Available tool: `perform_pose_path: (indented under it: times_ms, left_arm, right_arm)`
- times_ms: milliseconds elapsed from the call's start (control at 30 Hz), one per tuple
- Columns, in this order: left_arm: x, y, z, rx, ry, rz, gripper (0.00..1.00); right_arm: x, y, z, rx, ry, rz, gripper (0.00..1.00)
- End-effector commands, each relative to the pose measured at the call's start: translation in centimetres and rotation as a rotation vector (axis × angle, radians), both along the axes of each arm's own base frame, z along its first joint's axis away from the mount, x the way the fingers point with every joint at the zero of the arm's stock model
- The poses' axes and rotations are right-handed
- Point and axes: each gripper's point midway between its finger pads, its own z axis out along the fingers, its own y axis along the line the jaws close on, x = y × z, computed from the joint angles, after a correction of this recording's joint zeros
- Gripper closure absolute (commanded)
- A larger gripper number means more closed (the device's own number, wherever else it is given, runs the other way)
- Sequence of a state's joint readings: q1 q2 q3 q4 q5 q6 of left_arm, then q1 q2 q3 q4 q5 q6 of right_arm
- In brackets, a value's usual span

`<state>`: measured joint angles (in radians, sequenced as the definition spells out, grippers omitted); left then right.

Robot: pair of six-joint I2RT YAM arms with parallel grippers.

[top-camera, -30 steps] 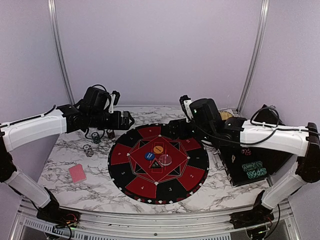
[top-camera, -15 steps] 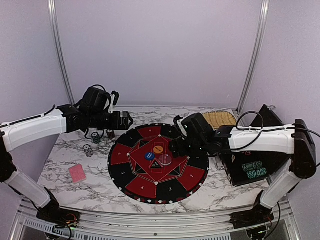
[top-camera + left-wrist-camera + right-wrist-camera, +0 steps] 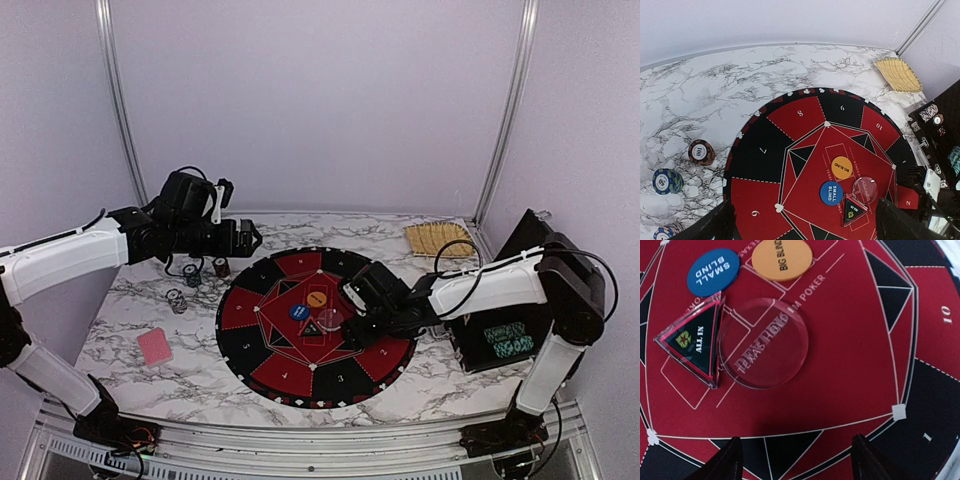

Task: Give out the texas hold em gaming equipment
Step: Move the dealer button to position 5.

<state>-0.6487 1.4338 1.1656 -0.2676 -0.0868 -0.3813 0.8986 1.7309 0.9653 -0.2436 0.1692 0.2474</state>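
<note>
Right gripper [image 3: 795, 440] poised low over the centre of the round mat [image 3: 262, 345], jaws spread wide and empty, with the clear button [image 3: 764, 342] just ahead of its fingers. That button lies flat on the mat's red centre field, touching or all but touching the triangular marker [image 3: 692, 342] beside it. The blue button [image 3: 712, 272] and orange button [image 3: 782, 259] lie just beyond, toward the mat's far-left part. The left gripper [image 3: 245, 238] hangs above the mat's far-left rim, likewise fully spread with nothing between its fingers. Chip stacks [image 3: 701, 152] stand just off the mat's left edge, a pink card [image 3: 155, 346] lies farther off that side, and the black case [image 3: 505, 340] sits off the right edge. The step in hand appears to be lifting a button from the centre, most likely the clear one. The next move would call for lowering the jaws astride its thin rim and closing without nudging the adjoining marker. A flat, slick disc may well slip.
</note>
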Motion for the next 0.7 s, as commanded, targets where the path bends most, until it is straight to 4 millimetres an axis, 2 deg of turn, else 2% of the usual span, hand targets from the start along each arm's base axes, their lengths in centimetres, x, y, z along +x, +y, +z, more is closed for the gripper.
perform_pose_path:
  times_ms: [0, 133, 667]
  left_arm:
    - [-0.3, 0.9, 1.1, 0.000, -0.018, 0.004, 0.01]
    - [-0.2, 1.2, 0.9, 0.003, -0.014, 0.012, 0.01]
    - [0.2, 1.2, 0.5, 0.005, -0.004, 0.016, 0.01]
  right_arm:
    - [0.8, 1.9, -0.2, 0.005, -0.011, 0.050, 0.29]
    - [1.2, 2.4, -1.4, -0.021, -0.006, 0.064, 0.30]
    - [3.7, 6.9, -2.4, 0.020, -0.005, 0.111, 0.30]
